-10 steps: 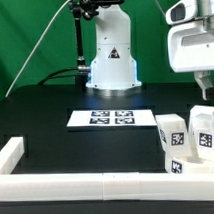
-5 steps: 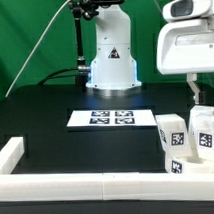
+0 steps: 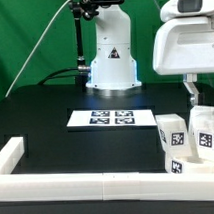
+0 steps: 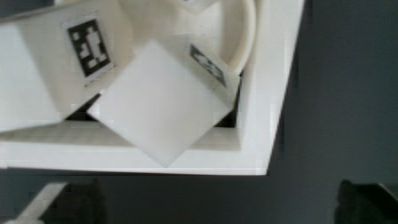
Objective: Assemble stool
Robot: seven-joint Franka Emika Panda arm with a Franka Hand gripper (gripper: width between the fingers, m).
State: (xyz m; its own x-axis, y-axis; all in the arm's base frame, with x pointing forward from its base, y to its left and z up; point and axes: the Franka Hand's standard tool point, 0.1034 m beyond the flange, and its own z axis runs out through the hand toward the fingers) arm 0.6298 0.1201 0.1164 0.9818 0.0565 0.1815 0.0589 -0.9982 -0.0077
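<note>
While hovering above the crowded legs (image 3: 188, 140) by the border rail (image 3: 88, 184), better to descend straight over one leg only, jaws open.

A white arm base (image 3: 110, 57) of rounded, conical shape is seen, marked on its front with a small dark triangular emblem and lit with a bluish glow along its sides. A black joint (image 3: 96, 8) is mounted above it, and thin cables are strung from it toward the table. The wrist housing (image 3: 187, 44) is formed as a blocky white shell, under which a light grey finger (image 3: 192, 90) is carried.
</note>
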